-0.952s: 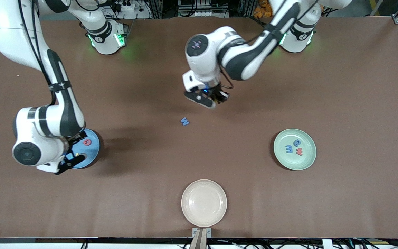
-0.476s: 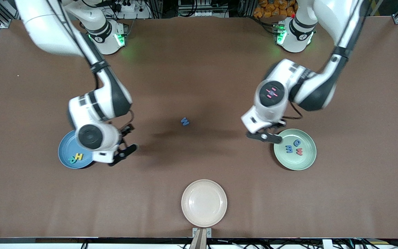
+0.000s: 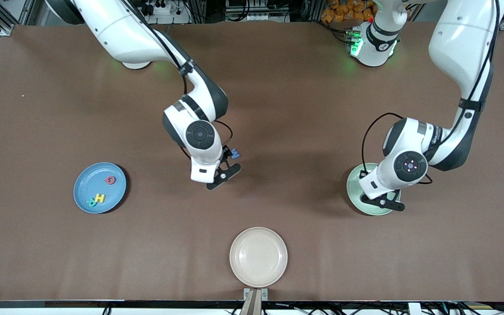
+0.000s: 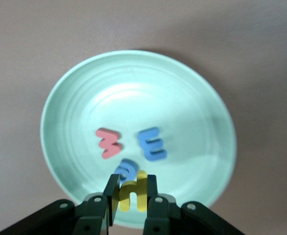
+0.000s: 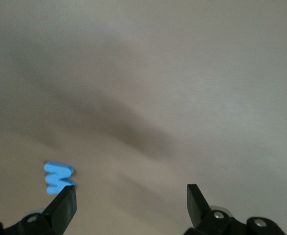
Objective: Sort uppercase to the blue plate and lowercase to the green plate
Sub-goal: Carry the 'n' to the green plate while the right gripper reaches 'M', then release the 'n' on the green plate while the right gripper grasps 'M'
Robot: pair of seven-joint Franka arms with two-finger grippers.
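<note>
**Both arms swing: yellow letter over green plate, open pincer by blue W**

Since a second ago the two arms have traded ground: the left arm has swept from mid-bench to the green plate, and the right arm has left the blue plate and come to the lone blue letter at mid-bench.

Nearest the front camera, a cream plate (image 3: 258,257) sits alone at the bench (image 3: 304,109) edge.

Farther in, toward the left arm's end, the green plate (image 3: 353,186) lies mostly under the left pincer (image 4: 128,196). That pincer is clamped on a yellow letter (image 4: 133,192), held between the fingertips over the plate's rim area. In the wrist view three letters lie flat in the plate: a red w (image 4: 108,143), a blue E (image 4: 154,144) beside it, and a rounded blue letter (image 4: 126,169) just past the yellow one and partly hidden by it.

Toward the right arm's end, the blue plate (image 3: 86,183) holds a red round letter (image 3: 110,180), a yellow H (image 3: 99,197) and a teal R (image 3: 91,202), the last two touching.

Farthest, at mid-bench, the blue W (image 3: 235,153) lies flat on the bare bench. The right pincer (image 3: 225,168) hangs over the spot just beside it, fingers wide apart and holding nothing; in its wrist view the W (image 5: 58,177) sits outside the gap, by one fingertip (image 5: 65,203).
</note>
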